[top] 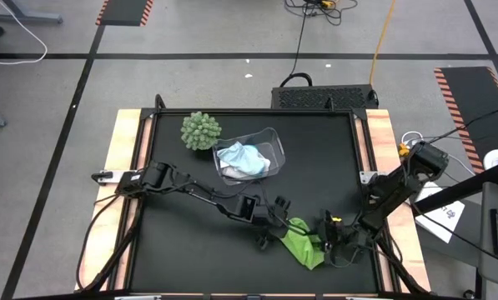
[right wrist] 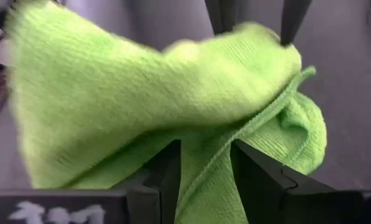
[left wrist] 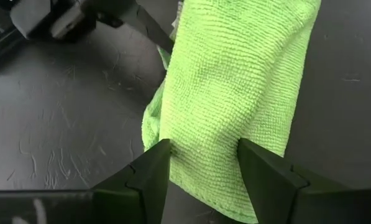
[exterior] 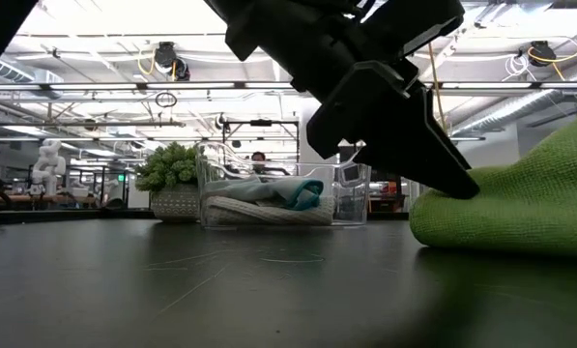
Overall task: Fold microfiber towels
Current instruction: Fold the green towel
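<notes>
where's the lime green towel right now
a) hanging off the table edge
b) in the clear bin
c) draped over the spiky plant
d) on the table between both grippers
d, the lime green towel lies on the black table, with the left gripper and right gripper at either side of it.

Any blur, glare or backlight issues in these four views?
Right wrist view: the lime green towel is motion-smeared at its near-left part, sharper at the hem. Left wrist view: crisp, weave visible. Low view: bright ceiling lights backlight the scene, so the arm is a black silhouette; the clear plastic bin is readable. High view: evenly lit, no glare on the black table.
</notes>
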Robot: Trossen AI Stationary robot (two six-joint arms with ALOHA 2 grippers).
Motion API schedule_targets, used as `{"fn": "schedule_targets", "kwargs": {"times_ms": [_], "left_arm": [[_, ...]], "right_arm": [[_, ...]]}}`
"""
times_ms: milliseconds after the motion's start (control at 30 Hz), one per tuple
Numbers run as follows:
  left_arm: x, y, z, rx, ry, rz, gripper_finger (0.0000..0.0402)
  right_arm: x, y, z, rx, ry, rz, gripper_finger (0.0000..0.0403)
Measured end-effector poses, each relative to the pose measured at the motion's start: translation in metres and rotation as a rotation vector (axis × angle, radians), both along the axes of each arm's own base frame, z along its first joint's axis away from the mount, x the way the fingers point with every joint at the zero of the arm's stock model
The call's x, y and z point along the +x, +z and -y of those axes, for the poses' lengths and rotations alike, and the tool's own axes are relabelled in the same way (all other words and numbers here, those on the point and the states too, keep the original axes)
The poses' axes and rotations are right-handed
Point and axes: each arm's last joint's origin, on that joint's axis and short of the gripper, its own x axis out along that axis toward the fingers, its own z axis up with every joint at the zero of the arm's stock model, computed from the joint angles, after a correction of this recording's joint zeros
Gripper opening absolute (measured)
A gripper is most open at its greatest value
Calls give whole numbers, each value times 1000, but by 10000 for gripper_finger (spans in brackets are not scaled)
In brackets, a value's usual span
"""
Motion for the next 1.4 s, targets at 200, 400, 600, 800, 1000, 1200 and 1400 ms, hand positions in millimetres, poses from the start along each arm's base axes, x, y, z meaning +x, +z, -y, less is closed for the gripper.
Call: {"fn": "schedule_targets", "kwargs": {"times_ms": [200, 400, 600, 800, 1000, 1200, 1400], "left_arm": [[0, 1, 0, -7, 4, 6, 188], [1, 0, 0, -6, 4, 7, 189], [1, 1, -1, -2, 2, 17, 189], [2, 1, -1, 1, -2, 29, 188], [4, 2, -7, 21, 27, 44, 188], [6, 2, -17, -9, 76, 35, 188], [8, 2, -27, -32, 118, 29, 188]], "right_arm": [[-2, 17, 2, -24, 32, 52, 130], [-4, 47, 7, -101, 50, 200, 130], [4, 65, 13, -179, 55, 257, 130], [17, 63, 12, -151, 84, 226, 130], [25, 29, 3, -11, 92, 75, 130], [22, 14, -23, 19, 123, 92, 130], [24, 8, -53, -86, 152, 125, 130]]}}
